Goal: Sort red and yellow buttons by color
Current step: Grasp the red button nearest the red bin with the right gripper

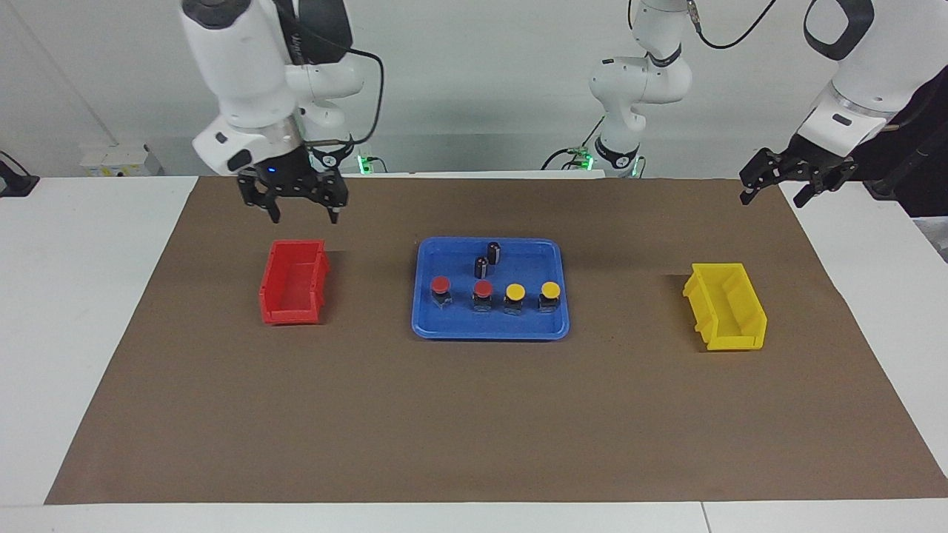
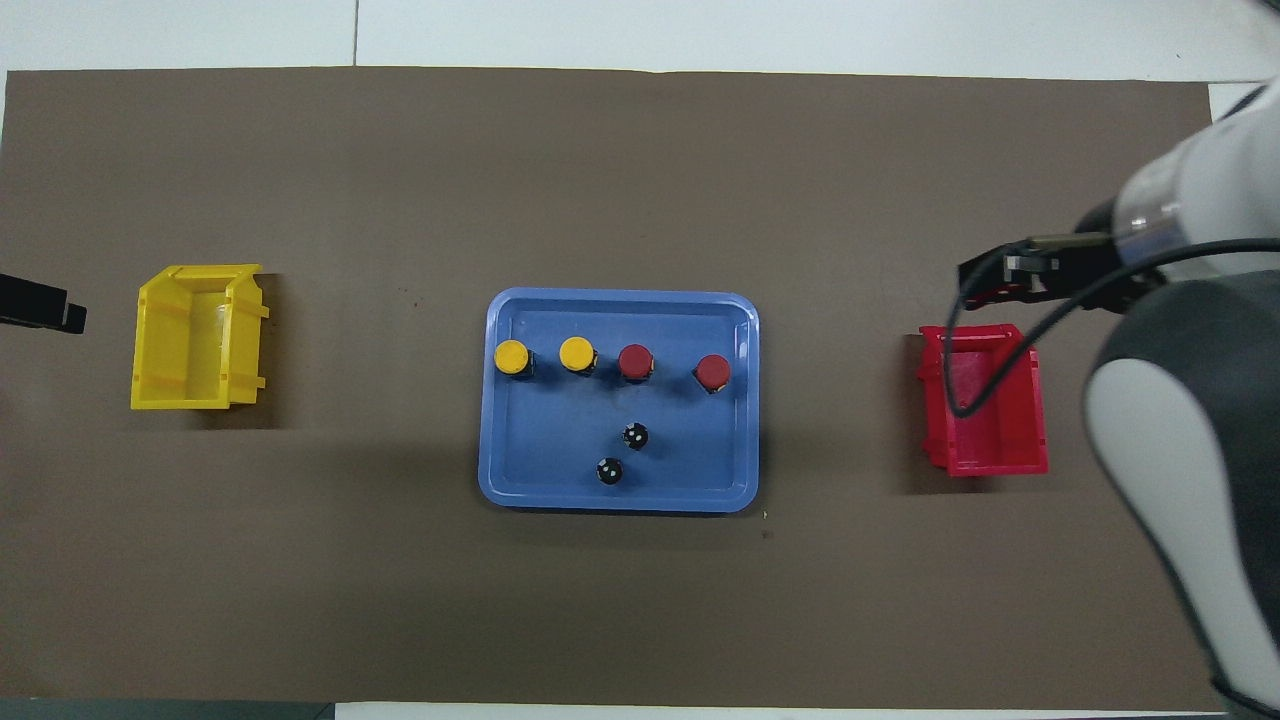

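Two red buttons (image 1: 441, 285) (image 1: 483, 289) and two yellow buttons (image 1: 515, 293) (image 1: 550, 289) stand in a row in the blue tray (image 1: 535, 320). The overhead view shows the red ones (image 2: 712, 372) (image 2: 635, 361) and the yellow ones (image 2: 577, 354) (image 2: 511, 357). The red pair is toward the right arm's end. My right gripper (image 1: 304, 213) is open and empty, up in the air by the red bin (image 1: 294, 283). My left gripper (image 1: 774, 194) is open and empty, raised over the mat's edge at the left arm's end, apart from the yellow bin (image 1: 726, 305).
Two small black cylinders (image 1: 493, 252) (image 1: 481, 266) stand in the tray, nearer to the robots than the buttons. The red bin (image 2: 985, 400) and yellow bin (image 2: 195, 335) sit at either end of the brown mat (image 1: 474, 422); nothing shows in either.
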Robot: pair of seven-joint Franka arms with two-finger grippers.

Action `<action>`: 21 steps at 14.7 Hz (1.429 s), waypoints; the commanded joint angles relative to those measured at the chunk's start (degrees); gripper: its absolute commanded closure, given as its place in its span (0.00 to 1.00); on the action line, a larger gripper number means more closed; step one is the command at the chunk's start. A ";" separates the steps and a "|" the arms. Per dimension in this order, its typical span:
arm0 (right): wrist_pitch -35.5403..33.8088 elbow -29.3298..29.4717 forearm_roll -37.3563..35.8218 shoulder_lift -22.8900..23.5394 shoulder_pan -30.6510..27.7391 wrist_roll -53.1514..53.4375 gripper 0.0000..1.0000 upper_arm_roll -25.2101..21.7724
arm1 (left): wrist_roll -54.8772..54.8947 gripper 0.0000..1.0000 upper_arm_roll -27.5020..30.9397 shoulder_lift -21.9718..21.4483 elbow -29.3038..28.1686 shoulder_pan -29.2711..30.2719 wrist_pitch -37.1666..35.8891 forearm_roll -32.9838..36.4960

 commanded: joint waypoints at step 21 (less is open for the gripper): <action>39.02 -25.51 -2.55 8.19 14.11 14.81 0.45 -0.27 | -2.24 0.00 -0.72 -1.38 -2.73 -1.03 3.84 1.32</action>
